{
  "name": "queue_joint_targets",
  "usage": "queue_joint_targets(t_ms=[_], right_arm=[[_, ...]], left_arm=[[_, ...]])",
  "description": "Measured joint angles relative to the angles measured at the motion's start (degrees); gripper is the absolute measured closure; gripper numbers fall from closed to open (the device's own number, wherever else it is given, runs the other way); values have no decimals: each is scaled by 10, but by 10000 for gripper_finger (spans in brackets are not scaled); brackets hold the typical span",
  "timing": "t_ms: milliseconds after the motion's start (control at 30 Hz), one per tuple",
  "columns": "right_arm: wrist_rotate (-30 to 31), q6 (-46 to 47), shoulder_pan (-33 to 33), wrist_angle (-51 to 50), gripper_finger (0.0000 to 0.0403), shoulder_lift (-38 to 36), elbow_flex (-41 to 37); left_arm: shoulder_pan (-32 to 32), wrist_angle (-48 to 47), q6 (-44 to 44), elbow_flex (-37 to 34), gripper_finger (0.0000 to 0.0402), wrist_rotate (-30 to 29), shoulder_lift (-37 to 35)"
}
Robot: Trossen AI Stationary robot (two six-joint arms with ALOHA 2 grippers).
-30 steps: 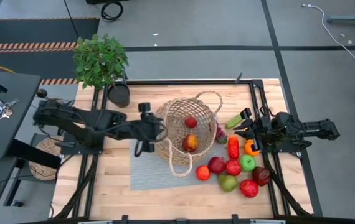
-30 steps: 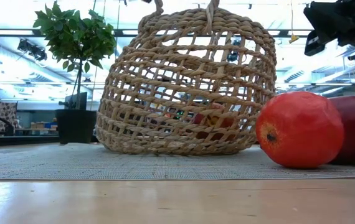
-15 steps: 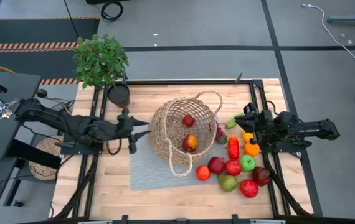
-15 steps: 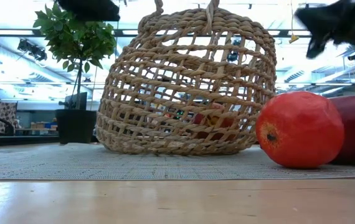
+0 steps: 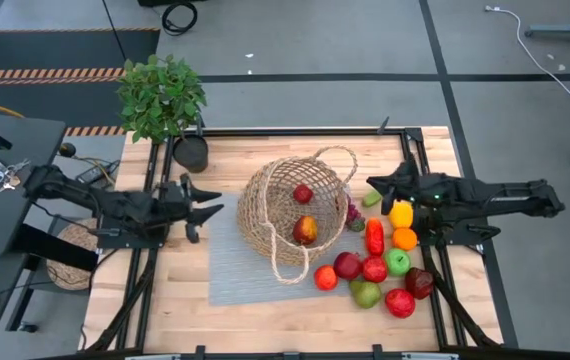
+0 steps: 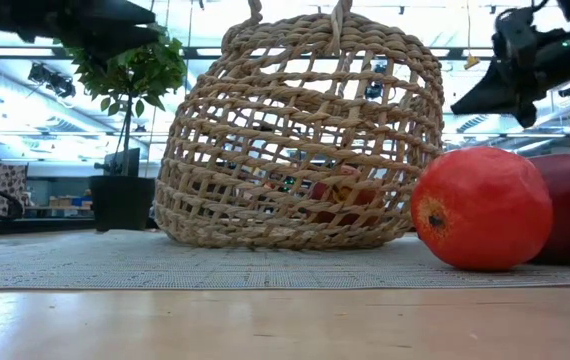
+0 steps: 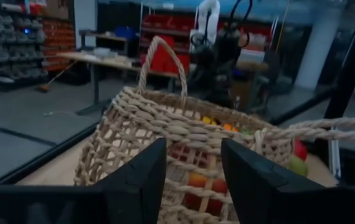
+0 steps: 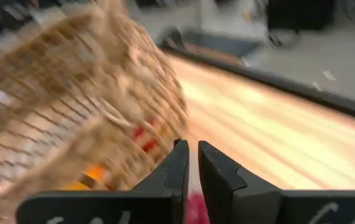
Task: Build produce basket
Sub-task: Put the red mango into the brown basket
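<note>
Two fruits inside the round tan woven wicker basket (image 5: 295, 212), centre of the high view, standing upright atop a grey woven mat (image 5: 233, 270): one small dark red apple (image 5: 304, 194) toward the upper part of the bowl, one red-and-orange fruit (image 5: 305, 231) lower down. Thin loop handles at the basket's upper right and lower edge. Right of the basket, loose produce in a cluster on the pale wooden table (image 5: 155, 300): a yellow pepper (image 5: 401, 214), an orange (image 5: 404, 239), a long red pepper (image 5: 375, 237), a green apple (image 5: 397, 262), several red apples (image 5: 374, 269), another small orange fruit (image 5: 326, 278) near the mat's lower right corner. Partly hidden between basket and peppers, something dark purple, too small to tell.

Left gripper (image 5: 208, 200) at centre left of the high view, just left of the basket and apart from it, fingers (image 7: 143, 177) parted with a clear gap, nothing between them; basket filling the wrist view beyond.

Right gripper (image 5: 374, 184) at centre right, above the produce cluster near the basket's right rim, fingers (image 8: 176, 167) closed together to a sliver, holding nothing.

Upper left of the high view: leafy green plant in a small black pot (image 5: 191, 152) at the table's corner.
</note>
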Motion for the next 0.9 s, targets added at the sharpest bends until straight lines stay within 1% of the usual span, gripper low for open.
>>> queue_joint_targets(t_ms=[67, 200, 333, 400, 500, 600, 667, 800, 900], right_arm=[[-3, 14, -6, -43, 355, 43, 26], [-47, 11, -23, -99, 335, 121, 60], [-109, 0, -47, -164, 299, 186, 99], [-133, -7, -57, -179, 276, 211, 114], [-164, -30, -67, -181, 239, 241, 136], [-172, -19, -74, -185, 205, 271, 147], [-191, -23, -79, -197, 186, 291, 159], [-252, -40, -84, -259, 159, 322, 184], [-294, -3, -63, -288, 148, 331, 207]], left_arm=[[0, 27, 1, -27, 242, 0, -17], [0, 107, 6, -80, 242, 0, -36], [0, 183, 1, -128, 242, 10, -42], [0, 212, -3, -150, 242, 17, -42], [-3, 207, -8, -151, 242, 22, -41], [-3, 207, -9, -151, 242, 28, -41], [-3, 203, -10, -151, 242, 28, -41], [-2, 177, -38, -151, 242, 29, -41], [-2, 168, -79, -151, 241, 29, -41]])
